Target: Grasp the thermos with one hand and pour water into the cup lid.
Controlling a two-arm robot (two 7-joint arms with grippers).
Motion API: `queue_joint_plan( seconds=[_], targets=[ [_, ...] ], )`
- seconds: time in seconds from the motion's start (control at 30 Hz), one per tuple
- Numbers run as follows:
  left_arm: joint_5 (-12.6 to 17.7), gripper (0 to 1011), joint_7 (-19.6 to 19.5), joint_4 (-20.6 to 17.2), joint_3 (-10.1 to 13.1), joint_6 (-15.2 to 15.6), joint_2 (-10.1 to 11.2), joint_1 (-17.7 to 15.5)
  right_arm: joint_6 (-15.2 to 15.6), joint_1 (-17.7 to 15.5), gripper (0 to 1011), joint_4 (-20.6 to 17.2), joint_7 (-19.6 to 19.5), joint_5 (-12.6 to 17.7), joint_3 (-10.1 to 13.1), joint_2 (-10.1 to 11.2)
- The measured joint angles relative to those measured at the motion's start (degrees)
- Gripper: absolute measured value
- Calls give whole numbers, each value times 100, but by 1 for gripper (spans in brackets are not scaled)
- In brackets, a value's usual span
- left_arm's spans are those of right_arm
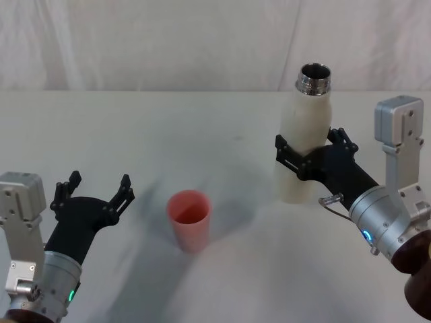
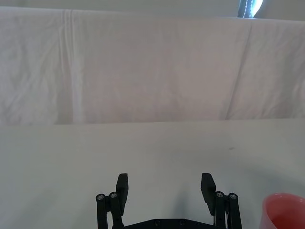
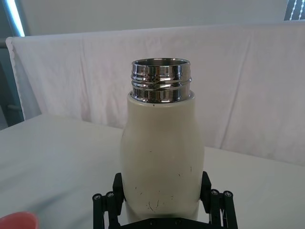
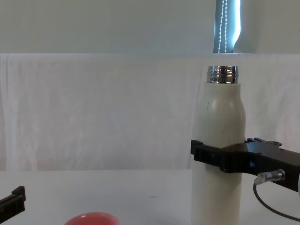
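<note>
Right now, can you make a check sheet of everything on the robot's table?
Surface: white table, bare around the things.
Job's things: cream thermos upright, open chrome neck; pink cup lid standing open side up to the thermos's left. No water seen pouring.
Clutter: nothing seen.
Grippers: right gripper shut on the thermos's middle; left gripper open, left of the cup lid.
Cables: thin cable by the right wrist.
Surroundings: white cloth backdrop.

Bright, even, diffuse light washes the white desk [image 1: 222, 282]. Shadows are soft and faint, falling beside the cup lid [image 1: 190, 220] and thermos [image 1: 304, 138]. The chrome neck shows sharp reflections. A glowing strip [image 4: 227, 26] burns out behind the backdrop.
</note>
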Motion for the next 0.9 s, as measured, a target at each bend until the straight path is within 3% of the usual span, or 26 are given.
queue_joint_plan(
  seconds=[0.33, 0.9],
  targets=[
    [0, 1001, 0, 0, 0, 0, 0, 0, -95, 24, 950, 18, -125, 83, -88, 114],
    [0, 1001, 0, 0, 0, 0, 0, 0, -67, 23, 950, 17, -108, 80, -67, 94]
  ],
)
